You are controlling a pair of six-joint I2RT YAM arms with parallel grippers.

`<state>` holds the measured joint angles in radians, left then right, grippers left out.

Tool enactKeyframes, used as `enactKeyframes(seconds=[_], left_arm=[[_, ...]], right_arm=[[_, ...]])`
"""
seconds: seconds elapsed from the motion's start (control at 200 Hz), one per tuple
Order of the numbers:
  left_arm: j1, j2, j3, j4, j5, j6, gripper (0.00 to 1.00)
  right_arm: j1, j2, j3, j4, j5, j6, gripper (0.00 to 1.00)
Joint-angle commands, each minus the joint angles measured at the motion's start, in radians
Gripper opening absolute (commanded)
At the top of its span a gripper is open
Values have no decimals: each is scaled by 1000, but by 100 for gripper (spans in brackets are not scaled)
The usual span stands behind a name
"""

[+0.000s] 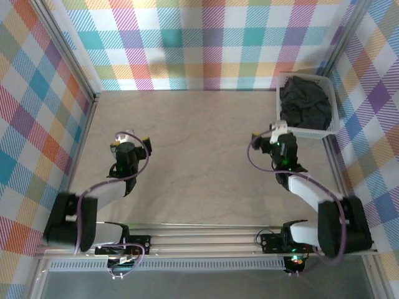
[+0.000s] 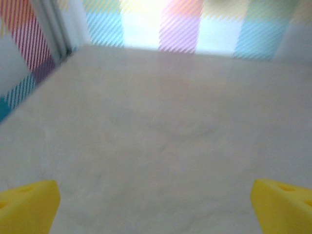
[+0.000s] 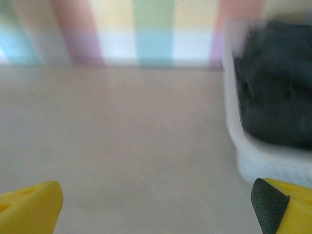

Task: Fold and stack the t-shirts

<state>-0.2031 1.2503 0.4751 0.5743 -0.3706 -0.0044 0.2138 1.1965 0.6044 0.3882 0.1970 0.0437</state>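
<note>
From the right wrist, t-shirts (image 3: pixel 273 92) are being framed in the basket (image 3: pixel 258 165); left jaws, right jaws are being held wide, empty, over open bench (image 2: pixel 161 131).

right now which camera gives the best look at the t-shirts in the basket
The top external view: it looks down on the dark t-shirts, crumpled inside the white lattice basket at the far right corner. The right wrist view catches them blurred and cut off at its edge. The left wrist camera faces tabletop and checked wall.
</note>
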Motion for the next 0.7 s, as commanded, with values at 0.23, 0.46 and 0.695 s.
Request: enactKeyframes(seconds=[0.23,0.46,0.695], left_arm=[[40,118,870,-872,298,-600,100],[-103,258,1124,-998,439,-621,100],[-228,234,1143,-1011,526,-620,91]], right_arm=[[-135,220,756,-689,60,485,100],[-249,599,1108,-827,94,689,88],[-337,894,1303,-838,95,856,88]])
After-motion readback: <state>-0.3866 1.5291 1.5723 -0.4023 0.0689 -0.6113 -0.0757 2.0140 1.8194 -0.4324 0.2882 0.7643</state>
